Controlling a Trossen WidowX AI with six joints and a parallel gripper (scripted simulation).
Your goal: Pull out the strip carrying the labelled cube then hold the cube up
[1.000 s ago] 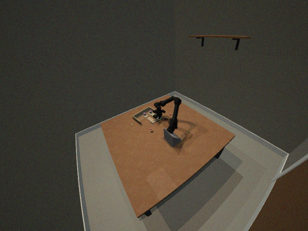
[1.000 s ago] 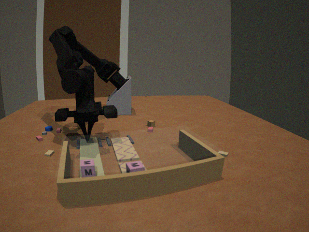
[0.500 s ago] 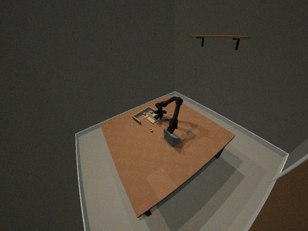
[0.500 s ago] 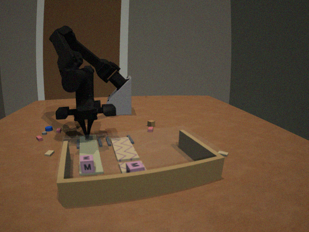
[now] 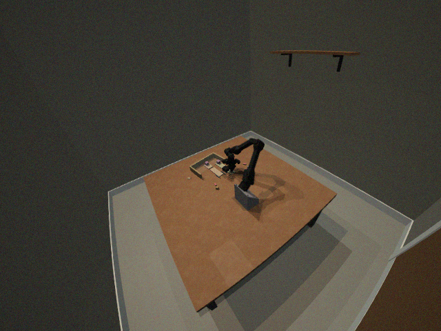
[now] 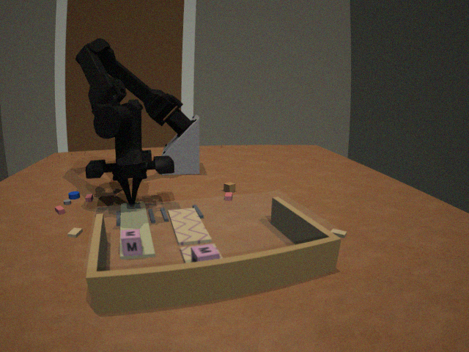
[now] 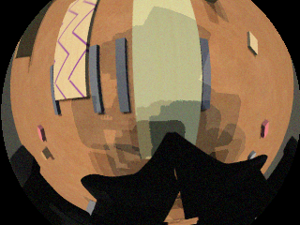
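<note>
Pincer [image 5: 229, 172] [image 6: 131, 203] [image 7: 171, 137] was pressed together, nothing pinched, tips down over the near end of the pale green strip [image 5: 220, 165] [image 6: 135, 219] [image 7: 166, 61]. Tip contact with the strip: looked touching or just above, could not tell which. Green strip was in one piece, lying flat on the desk [image 5: 213, 227] [image 6: 378, 303] [image 7: 230, 61], and the labelled cube [image 5: 218, 161] [image 6: 131, 242] stood on its far end, letter M on the top and on the side facing the exterior view. Cube was well apart from the pincer, out of the wrist view.

Second strip, cream with purple zigzags [image 5: 216, 172] [image 6: 189, 226] [image 7: 72, 53], lay beside the green one and was in two pieces, a gap between them; another pink M cube [image 5: 206, 163] [image 6: 204, 252] sat on its far piece. Tan low-walled frame [image 5: 196, 170] [image 6: 215, 280] stood around the far ends of both strips, open on the robot's side. Dark grey guide bars [image 6: 152, 215] [image 7: 122, 75] ran alongside the strips. Green strip's near end stuck out past the bars, toward the arm's base.

Small bits lay about: blue disc [image 6: 74, 195], brown cube [image 5: 217, 187] [image 6: 229, 187], pink block [image 5: 215, 184] [image 6: 228, 194] near it, pale block [image 6: 75, 232] [image 7: 252, 43] outside the frame.
</note>
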